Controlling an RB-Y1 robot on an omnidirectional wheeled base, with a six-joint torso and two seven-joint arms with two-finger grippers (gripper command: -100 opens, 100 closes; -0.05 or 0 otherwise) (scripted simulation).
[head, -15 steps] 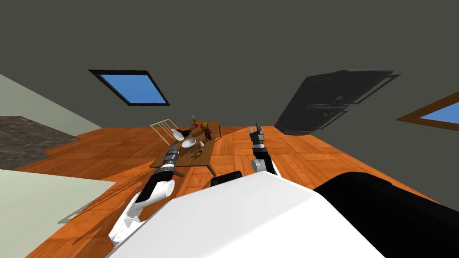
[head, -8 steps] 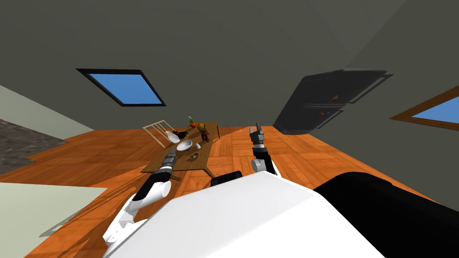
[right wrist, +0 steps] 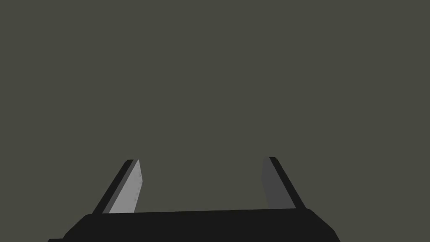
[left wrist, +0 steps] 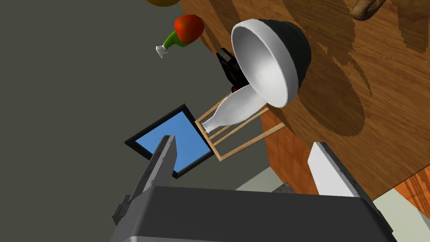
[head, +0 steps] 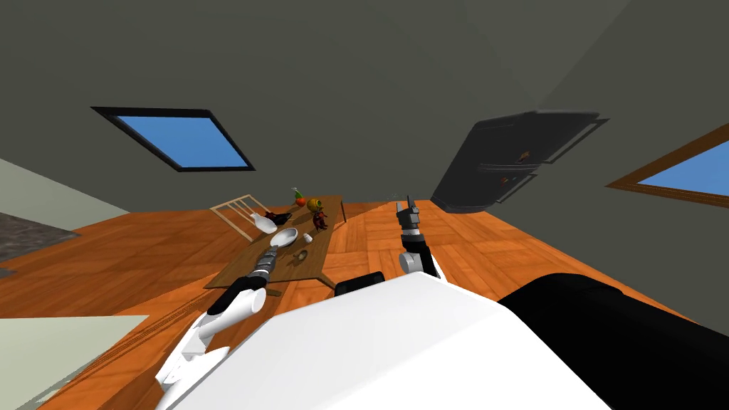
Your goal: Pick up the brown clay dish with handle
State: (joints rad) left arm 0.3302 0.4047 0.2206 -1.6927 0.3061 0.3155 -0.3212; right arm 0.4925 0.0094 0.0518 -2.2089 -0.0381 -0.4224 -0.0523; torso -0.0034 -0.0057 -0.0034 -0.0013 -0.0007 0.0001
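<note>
Head view: small brown clay dish with handle [head: 301, 255] on long wooden bench [head: 312, 265], just right of left jaws, near round white bowl [head: 283, 237]. Left wrist view: spread empty, aimed at bowl; could knock it, reaching straight on. Handle direction, long axis unreadable. Right wrist view: right jaws spread, empty.

Wooden table [head: 231, 274] with white bowl [head: 283, 237], small brown dish [head: 300, 256], orange-headed figurine [head: 317, 212].

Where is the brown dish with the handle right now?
Head view: the brown dish lies on the wooden table, just right of the left gripper, nearer me than the white bowl.
</note>
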